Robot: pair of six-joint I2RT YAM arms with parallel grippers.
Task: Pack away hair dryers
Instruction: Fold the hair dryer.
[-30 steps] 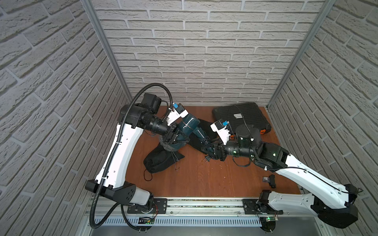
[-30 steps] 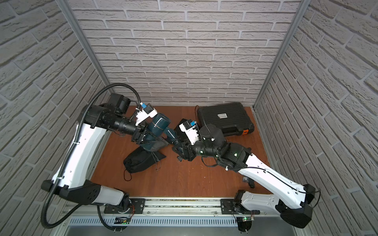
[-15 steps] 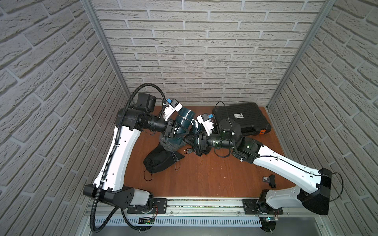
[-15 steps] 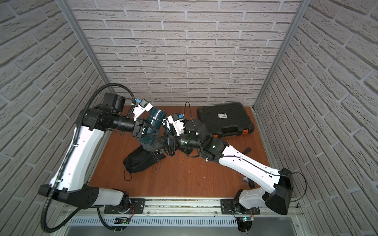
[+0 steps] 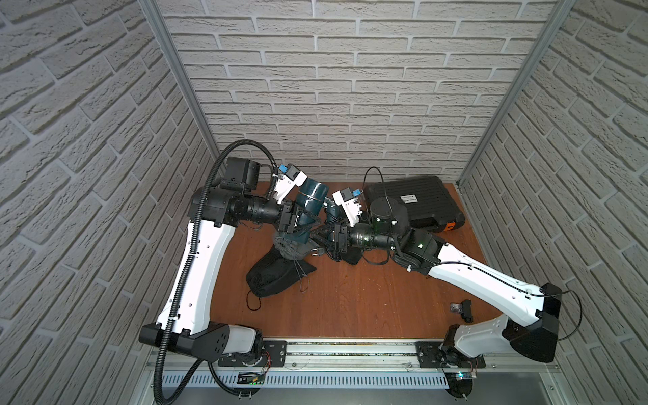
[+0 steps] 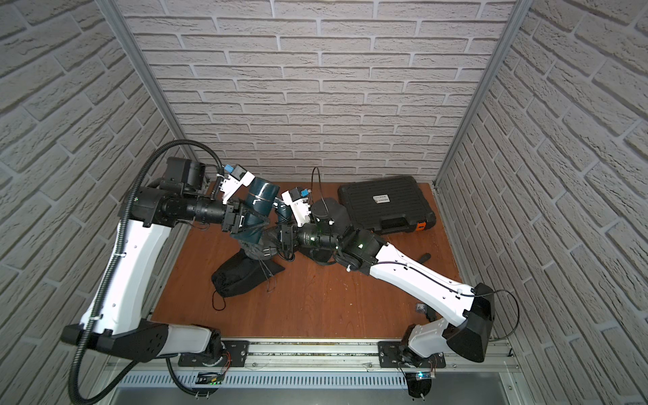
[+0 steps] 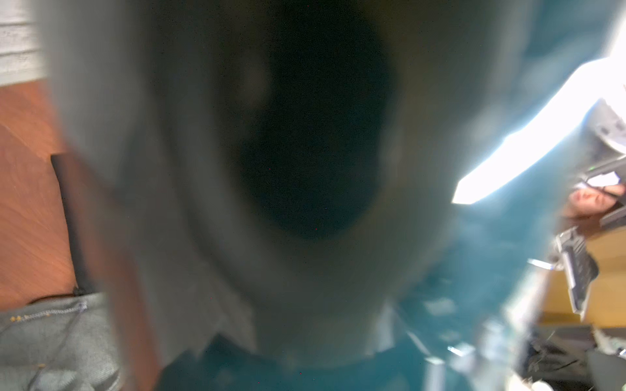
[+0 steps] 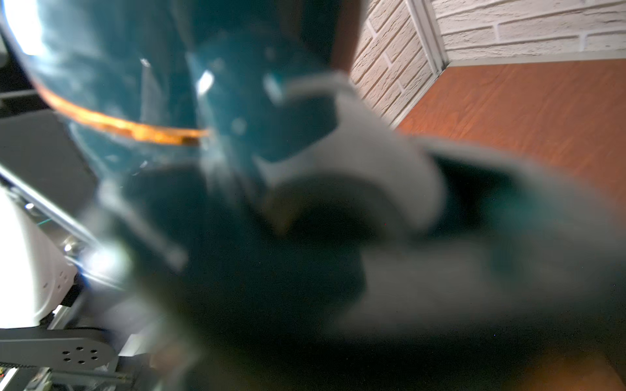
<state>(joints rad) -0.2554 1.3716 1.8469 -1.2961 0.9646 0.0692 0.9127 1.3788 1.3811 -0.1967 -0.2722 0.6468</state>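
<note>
Pale grey brick-patterned walls (image 5: 350, 87) enclose three sides of a reddish-brown wooden desk (image 5: 350, 301); metal posts (image 5: 177, 77) stand in the back corners.

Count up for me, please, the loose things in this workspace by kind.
Teal hair dryer: 1
Black cloth pouches: 2, one lying on the table, one round the dryer's lower end
Black hard case: 1
Small loose pieces on the table: 2
Total: 6

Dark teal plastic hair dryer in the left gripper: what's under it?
A black drawstring cloth pouch lies on the brown wooden table, its bunched mouth at the dark teal hair dryer's lower end. Fabric hides how deep it sits.
</note>
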